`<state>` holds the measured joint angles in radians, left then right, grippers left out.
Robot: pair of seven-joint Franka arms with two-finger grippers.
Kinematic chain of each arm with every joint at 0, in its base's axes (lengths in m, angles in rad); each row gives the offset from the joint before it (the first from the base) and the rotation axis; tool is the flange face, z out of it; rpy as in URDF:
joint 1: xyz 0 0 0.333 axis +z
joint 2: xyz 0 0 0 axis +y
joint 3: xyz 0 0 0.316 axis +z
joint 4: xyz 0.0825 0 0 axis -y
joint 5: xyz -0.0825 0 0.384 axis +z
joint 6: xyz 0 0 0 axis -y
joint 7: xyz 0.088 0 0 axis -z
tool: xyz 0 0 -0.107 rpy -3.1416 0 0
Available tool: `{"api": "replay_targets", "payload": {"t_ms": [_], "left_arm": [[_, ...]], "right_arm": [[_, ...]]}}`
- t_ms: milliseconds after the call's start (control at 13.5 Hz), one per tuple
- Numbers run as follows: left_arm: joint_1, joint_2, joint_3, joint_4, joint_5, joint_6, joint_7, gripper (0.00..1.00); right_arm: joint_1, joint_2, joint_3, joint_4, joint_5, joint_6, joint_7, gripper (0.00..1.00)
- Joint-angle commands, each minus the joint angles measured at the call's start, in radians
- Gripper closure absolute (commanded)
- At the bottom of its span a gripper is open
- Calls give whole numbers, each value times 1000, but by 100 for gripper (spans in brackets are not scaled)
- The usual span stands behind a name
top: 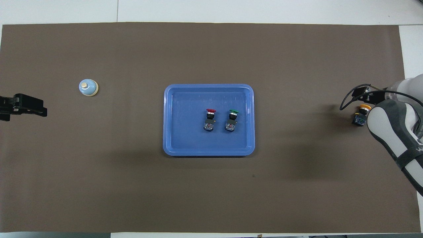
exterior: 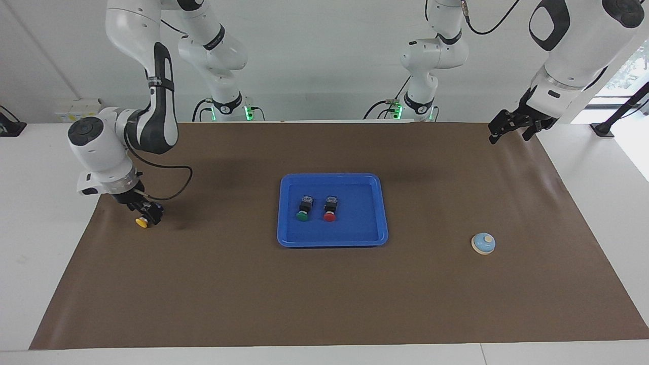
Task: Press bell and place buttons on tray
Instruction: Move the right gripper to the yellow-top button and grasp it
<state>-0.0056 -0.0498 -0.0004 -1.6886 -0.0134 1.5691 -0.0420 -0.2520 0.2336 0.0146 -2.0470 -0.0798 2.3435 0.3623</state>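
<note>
The yellow button [exterior: 142, 221] lies on its side on the brown mat at the right arm's end of the table, its cap [top: 364, 107] peeking out beside the arm in the overhead view. My right gripper [exterior: 147, 212] is coming down to this button, open, its fingers still above the black body. The green button [exterior: 303, 209] and the red button [exterior: 330, 209] lie side by side in the blue tray [exterior: 329, 243]. The light-blue bell [exterior: 483, 243] stands on the mat toward the left arm's end. My left gripper [exterior: 512, 126] waits in the air above the middle of the mat's edge there, open and holding nothing.
A brown mat [exterior: 324, 304] covers most of the white table. The tray [top: 185, 145] sits in its middle, and the bell [top: 88, 87] stands apart from it. The right arm's forearm [top: 396, 132] hangs over the mat edge next to the yellow button.
</note>
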Motion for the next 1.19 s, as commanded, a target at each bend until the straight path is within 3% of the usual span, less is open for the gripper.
{"api": "replay_targets", "payload": {"t_ms": [0, 297, 372, 446, 818, 1115], "left_arm": [[-2, -16, 5, -11, -10, -6, -1, 0], [-2, -16, 5, -11, -10, -6, -1, 0], [-2, -16, 5, -11, -10, -6, -1, 0], [-2, -16, 5, -11, -10, -6, -1, 0], [-2, -16, 5, -11, -10, -6, -1, 0], [-2, -16, 5, -11, -10, -6, -1, 0]], "right_arm": [[-24, 9, 15, -74, -15, 107, -2, 0], [-23, 9, 16, -122, -15, 160, -2, 3], [-23, 9, 16, -122, -15, 155, -9, 39], [-20, 9, 15, -121, -15, 145, -20, 97], [-6, 0, 18, -95, -15, 71, -25, 100], [97, -8, 28, 140, 0, -246, 6, 100]]}}
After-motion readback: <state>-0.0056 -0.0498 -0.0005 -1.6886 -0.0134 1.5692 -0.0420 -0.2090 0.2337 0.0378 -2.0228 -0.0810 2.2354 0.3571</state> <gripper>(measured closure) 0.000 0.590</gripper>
